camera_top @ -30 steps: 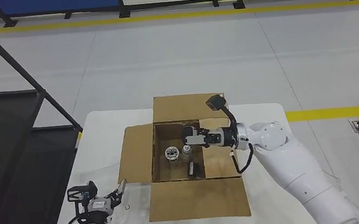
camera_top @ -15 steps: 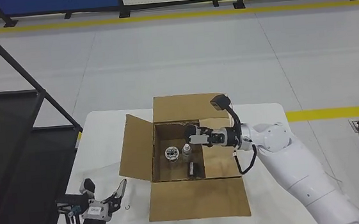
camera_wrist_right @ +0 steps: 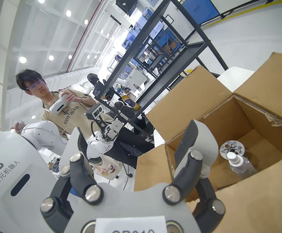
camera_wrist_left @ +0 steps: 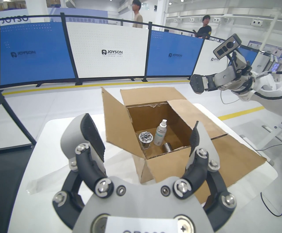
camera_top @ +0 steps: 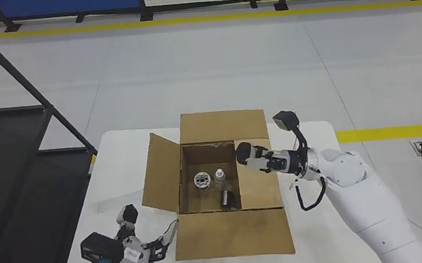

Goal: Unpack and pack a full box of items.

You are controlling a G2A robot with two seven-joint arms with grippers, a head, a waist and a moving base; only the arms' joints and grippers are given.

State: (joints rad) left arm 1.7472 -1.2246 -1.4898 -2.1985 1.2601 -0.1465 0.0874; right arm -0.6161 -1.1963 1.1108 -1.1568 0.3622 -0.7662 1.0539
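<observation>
Right tool (camera_top: 242, 154) has drawn back from above the middle of the box (camera_top: 222, 127) to its right-hand edge, over the inner end of the right flap; a second ago it hung over the spray bottle (camera_top: 219, 177); its jaws are spread wide with nothing between them, as its own wrist view also shows. Left tool (camera_top: 166, 239) has shifted too; a second ago it sat over the table (camera_top: 124, 177) well to the left of the front flap; now it lies near the table's front edge, just beside that flap's left corner, turned toward the box; its jaws also stand wide and empty. The box's left flap, which lay nearly flat a second ago, now stands tilted upward, as it did half a second ago; the back, right and front flaps lie folded out as before. Inside the box the contents have not moved; the spray bottle stands upright near the middle of the floor; a round metal part with holes (camera_top: 201, 180) sits just beside it on the left; a small dark cylinder (camera_top: 227, 199) rests nearer the front wall, a little apart from the bottle. The box itself sits in the same place on the table.
</observation>
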